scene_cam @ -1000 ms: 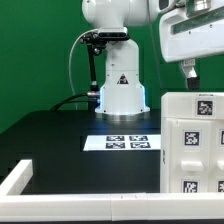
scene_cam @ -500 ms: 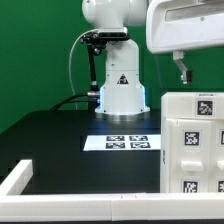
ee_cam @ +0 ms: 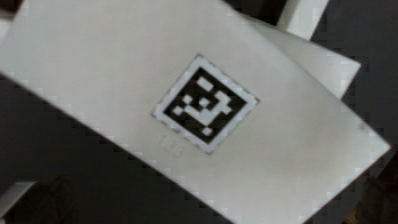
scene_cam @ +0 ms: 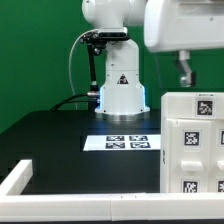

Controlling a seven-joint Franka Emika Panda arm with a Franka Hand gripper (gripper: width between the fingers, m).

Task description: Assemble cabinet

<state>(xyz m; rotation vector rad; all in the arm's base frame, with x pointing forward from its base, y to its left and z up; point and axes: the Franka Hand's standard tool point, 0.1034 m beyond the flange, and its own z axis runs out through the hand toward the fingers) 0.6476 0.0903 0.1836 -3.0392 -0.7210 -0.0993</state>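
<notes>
The cabinet body (scene_cam: 192, 145), a white box with several black-and-white tags on its top and front, stands at the exterior view's right on the black table. My gripper (scene_cam: 210, 78) hangs just above it. One dark finger (scene_cam: 184, 72) shows and the other is cut off by the frame edge. The jaws are open with nothing between them. In the wrist view a white tagged face of the cabinet (ee_cam: 210, 103) fills the picture close below, and no fingertips show clearly.
The white robot base (scene_cam: 120, 90) with its triangle sticker stands at the back middle. The marker board (scene_cam: 121, 142) lies flat in front of it. A white rail (scene_cam: 20, 178) runs along the table's front and left edge.
My hand has turned nearly in place above the cabinet. The jaws stay open and the cabinet has not moved.
</notes>
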